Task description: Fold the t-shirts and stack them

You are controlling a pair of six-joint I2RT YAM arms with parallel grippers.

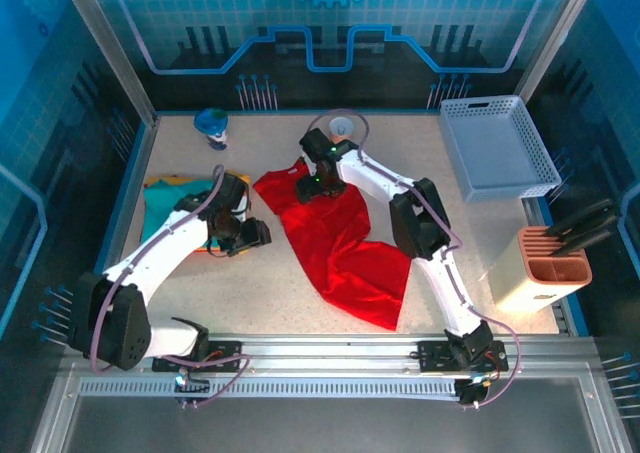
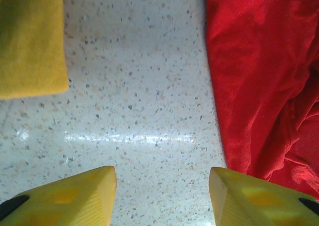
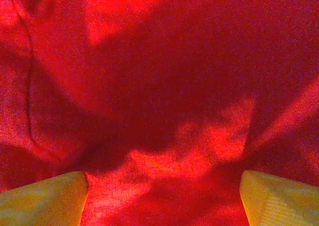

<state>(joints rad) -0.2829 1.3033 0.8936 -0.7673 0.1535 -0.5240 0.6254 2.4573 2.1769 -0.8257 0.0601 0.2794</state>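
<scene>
Crumpled red t-shirt (image 1: 340, 243) lay on table (image 2: 139, 86).
Left gripper (image 2: 162, 196) released, empty, over bare table beside it; right gripper (image 3: 164, 196) spread wide above the red cloth, grasping nothing.

No legible text, labels or numbers (none anywhere)

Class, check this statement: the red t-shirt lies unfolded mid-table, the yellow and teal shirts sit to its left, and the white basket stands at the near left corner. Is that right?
Not quite. The white basket stands at the far right corner, as the top external view shows. The red t-shirt, the yellow shirt and the teal shirt lie as stated.
</scene>
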